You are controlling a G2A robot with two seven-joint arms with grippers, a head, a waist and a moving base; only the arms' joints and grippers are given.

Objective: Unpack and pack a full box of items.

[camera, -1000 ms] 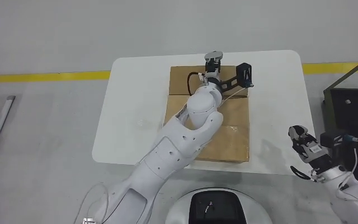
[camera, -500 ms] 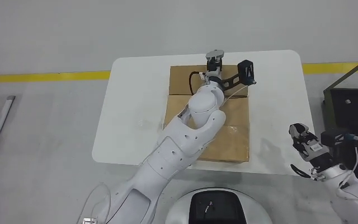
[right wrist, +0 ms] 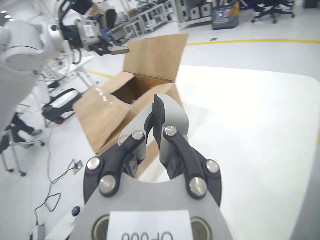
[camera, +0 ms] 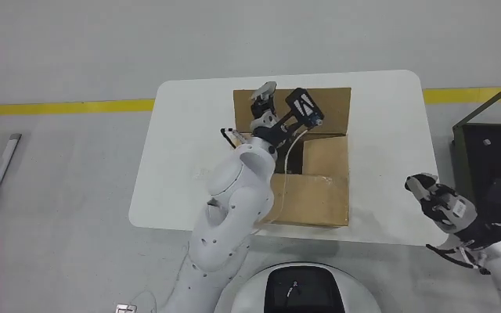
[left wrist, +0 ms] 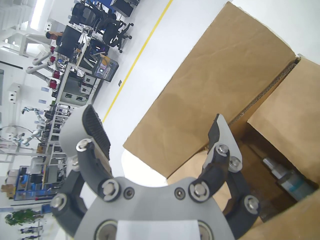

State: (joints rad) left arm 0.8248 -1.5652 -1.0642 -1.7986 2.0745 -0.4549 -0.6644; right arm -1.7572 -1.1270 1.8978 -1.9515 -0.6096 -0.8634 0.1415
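The left jaws stand wide apart with nothing between them, and both ribbed fingers (left wrist: pixel 93 126) are clear of the cardboard. They hover over the open end of the box (camera: pixel 313 188). Just beyond them a raised flap (left wrist: pixel 215 83) stands up, close to the jaws but not touched by them. Below the jaws the opening shows the inside of the box. There a cylinder (left wrist: pixel 287 178) with a metal cap and a teal body lies against a wall. Beside the jaws a side flap (left wrist: pixel 290 106) leans in over part of the opening. Farther from the jaws, toward the robot, a taped flap (camera: pixel 313 199) lies flat and covers the rest of the top. The box sits on the white worktop (camera: pixel 188 156).

The right jaws are clenched on nothing, their pads (right wrist: pixel 156 116) pressed together. They are well apart from the box, near the worktop's edge on the robot's right. Bare worktop stretches ahead of them up to the box. Past the box, seen from these jaws, the left jaws hang just beside the raised flap's left edge.
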